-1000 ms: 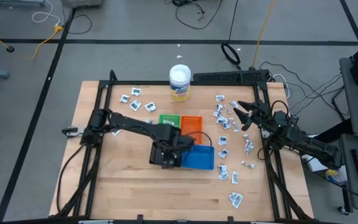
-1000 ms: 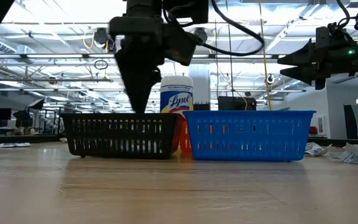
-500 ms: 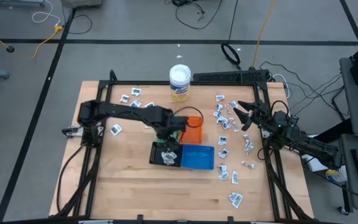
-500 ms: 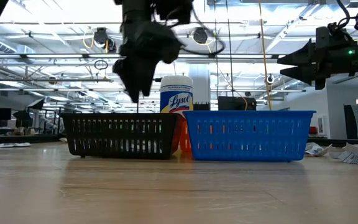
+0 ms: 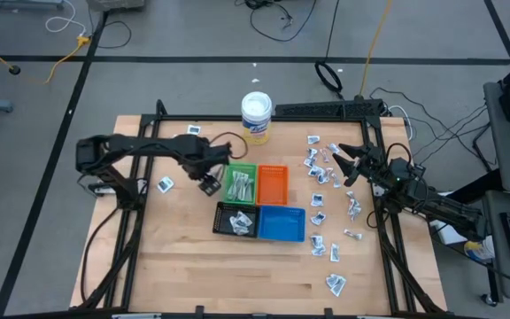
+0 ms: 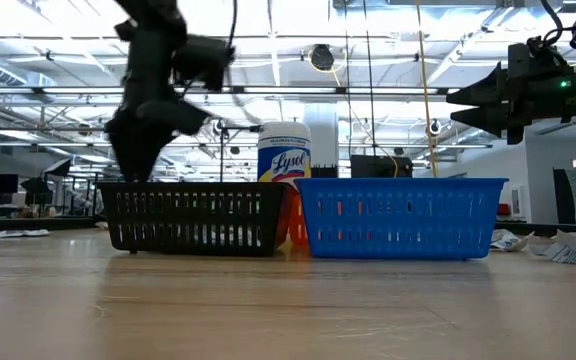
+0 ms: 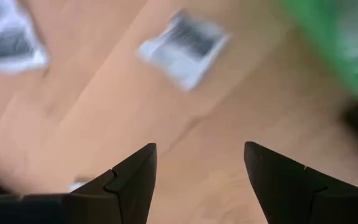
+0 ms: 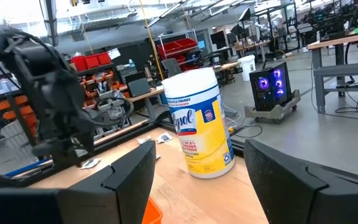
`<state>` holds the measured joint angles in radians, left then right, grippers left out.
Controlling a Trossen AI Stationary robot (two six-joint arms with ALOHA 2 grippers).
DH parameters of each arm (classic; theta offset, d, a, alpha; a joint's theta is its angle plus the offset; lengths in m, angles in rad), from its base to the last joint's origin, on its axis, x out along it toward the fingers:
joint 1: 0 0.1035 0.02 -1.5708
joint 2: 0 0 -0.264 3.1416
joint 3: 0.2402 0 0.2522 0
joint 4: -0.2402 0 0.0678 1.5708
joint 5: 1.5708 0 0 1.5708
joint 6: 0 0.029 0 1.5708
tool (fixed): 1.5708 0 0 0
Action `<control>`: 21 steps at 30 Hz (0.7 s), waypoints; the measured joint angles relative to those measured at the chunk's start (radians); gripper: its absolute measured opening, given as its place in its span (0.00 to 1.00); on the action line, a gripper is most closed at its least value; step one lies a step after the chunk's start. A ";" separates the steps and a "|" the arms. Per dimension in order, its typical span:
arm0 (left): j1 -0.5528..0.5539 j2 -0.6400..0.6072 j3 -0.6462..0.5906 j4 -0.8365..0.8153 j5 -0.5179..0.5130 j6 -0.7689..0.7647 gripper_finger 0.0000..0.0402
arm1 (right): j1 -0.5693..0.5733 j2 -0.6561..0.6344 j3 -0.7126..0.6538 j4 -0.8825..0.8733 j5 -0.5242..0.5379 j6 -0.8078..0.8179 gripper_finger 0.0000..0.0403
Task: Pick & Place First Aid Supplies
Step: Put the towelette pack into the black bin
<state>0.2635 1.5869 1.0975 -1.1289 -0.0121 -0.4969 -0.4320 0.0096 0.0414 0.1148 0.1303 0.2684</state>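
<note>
Packets scattered over the table, both grippers empty.

Left gripper (image 5: 209,184) hangs with fingers apart and nothing between them, just beside the green tray (image 5: 241,183), over bare wood with a packet (image 7: 184,45) ahead. Right gripper (image 5: 336,159) waits with fingers wide above the cluster of packets (image 5: 319,174) at the table's right side. More packets (image 5: 236,222) lie in the black tray (image 5: 235,219).

Four trays (image 5: 272,183) cluster mid-worktop (image 5: 175,266), the tub (image 5: 256,117) behind them. Packets (image 5: 321,175) scatter right of the trays; fewer lie at the back left.
</note>
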 joint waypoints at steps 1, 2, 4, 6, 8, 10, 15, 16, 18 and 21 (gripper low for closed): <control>0.021 -0.015 -0.029 0.000 0.000 -0.003 0.62 | 0.000 0.000 0.000 0.001 0.000 0.000 0.60; 0.040 -0.026 -0.054 -0.001 0.000 -0.005 0.62 | 0.000 0.000 0.000 0.001 0.000 0.000 0.60; 0.077 -0.042 -0.105 -0.004 0.000 -0.010 0.62 | 0.000 0.000 0.000 0.000 0.000 0.000 0.60; 0.113 -0.055 -0.154 -0.015 0.001 -0.010 0.62 | 0.000 0.000 0.000 0.001 0.000 0.000 0.60; 0.147 -0.062 -0.195 -0.026 0.000 -0.024 0.62 | 0.000 0.000 0.000 0.000 0.000 0.000 0.60; 0.179 -0.066 -0.237 -0.028 0.002 -0.041 0.62 | 0.000 0.000 0.000 0.000 0.000 0.000 0.60; 0.235 -0.068 -0.301 -0.030 0.012 -0.080 0.62 | 0.000 0.000 0.000 0.000 0.000 0.000 0.60; 0.242 -0.069 -0.310 -0.035 0.013 -0.094 0.62 | 0.000 0.000 0.000 0.000 0.000 0.000 0.60; 0.256 -0.068 -0.330 -0.041 0.014 -0.122 0.62 | 0.000 0.000 0.000 0.000 0.000 0.000 0.60; 0.270 -0.068 -0.349 -0.040 0.014 -0.162 0.62 | 0.000 0.000 0.000 0.001 0.000 0.000 0.60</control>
<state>0.5336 1.5185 0.7484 -1.1685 0.0017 -0.6587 -0.4324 0.0093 0.0414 0.1154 0.1303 0.2687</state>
